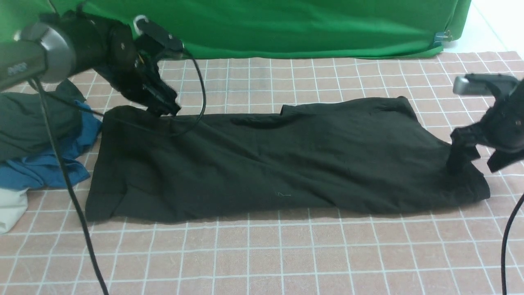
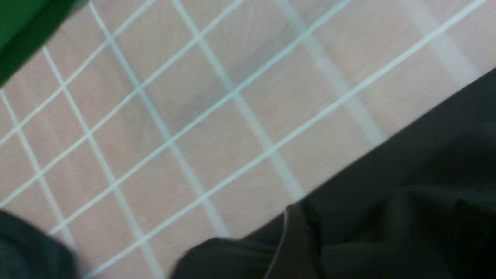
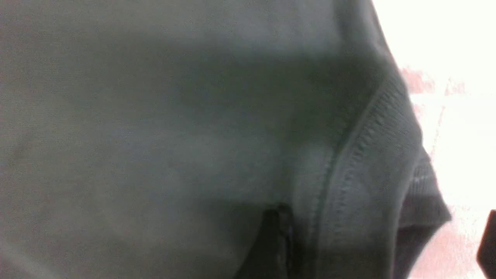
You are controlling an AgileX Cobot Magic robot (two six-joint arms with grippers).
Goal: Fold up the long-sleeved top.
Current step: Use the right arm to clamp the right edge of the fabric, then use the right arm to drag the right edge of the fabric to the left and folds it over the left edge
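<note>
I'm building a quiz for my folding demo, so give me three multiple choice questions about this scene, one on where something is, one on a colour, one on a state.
1. Where does the pile of other garments lie?
A. beside the left end of the long-sleeved top
B. on top of it
C. beyond its right end

2. What colour is the backdrop cloth?
A. red
B. green
C. white

3. How does the top lie?
A. hanging in the air
B. rolled into a ball
C. folded into a long band on the checked tablecloth

Answers: 1 A, the dark grey-green and blue heap sits off its left end. 2 B, bright green behind the table. 3 C, it lies flat, stretched left to right.
</note>
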